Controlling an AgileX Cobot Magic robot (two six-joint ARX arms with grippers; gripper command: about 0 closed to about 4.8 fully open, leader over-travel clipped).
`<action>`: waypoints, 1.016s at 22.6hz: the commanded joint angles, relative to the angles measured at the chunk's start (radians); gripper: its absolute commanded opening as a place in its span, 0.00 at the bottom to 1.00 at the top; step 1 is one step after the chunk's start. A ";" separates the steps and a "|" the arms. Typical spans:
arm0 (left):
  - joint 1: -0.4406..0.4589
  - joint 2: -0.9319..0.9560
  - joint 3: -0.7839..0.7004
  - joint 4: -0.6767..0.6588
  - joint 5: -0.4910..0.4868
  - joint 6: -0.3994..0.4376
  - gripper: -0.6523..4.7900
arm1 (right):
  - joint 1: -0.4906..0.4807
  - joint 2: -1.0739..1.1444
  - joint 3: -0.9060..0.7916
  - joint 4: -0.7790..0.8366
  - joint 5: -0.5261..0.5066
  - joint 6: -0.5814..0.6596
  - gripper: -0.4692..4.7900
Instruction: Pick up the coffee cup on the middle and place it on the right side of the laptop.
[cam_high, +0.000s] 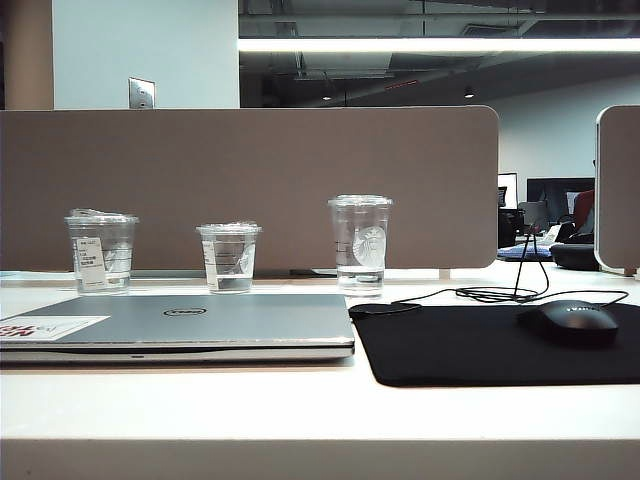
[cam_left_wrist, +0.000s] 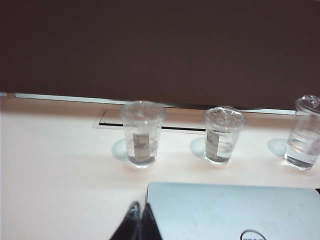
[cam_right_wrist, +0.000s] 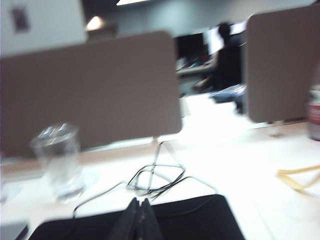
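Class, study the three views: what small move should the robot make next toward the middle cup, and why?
Probably open the left gripper and ease it forward toward the coffee cup. Its fingertips look pressed together, high near the laptop corner, well short of the cups. The right gripper, also shut, hangs short of the black mouse mat, farther from that cup.

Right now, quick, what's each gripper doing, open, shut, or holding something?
Left gripper: shut, holding nothing, above the near left corner of the laptop.
Right gripper: shut, holding nothing, short of the black mouse pad.
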 joint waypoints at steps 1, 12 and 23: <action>-0.001 0.228 0.145 0.014 0.064 0.011 0.11 | 0.000 0.012 0.089 -0.056 0.039 0.023 0.08; -0.015 0.825 0.498 0.079 0.260 0.046 0.11 | 0.001 0.550 0.573 -0.108 -0.273 -0.117 0.08; -0.015 0.998 0.510 0.253 0.359 0.150 0.30 | 0.158 1.249 1.059 -0.230 -0.451 -0.118 0.08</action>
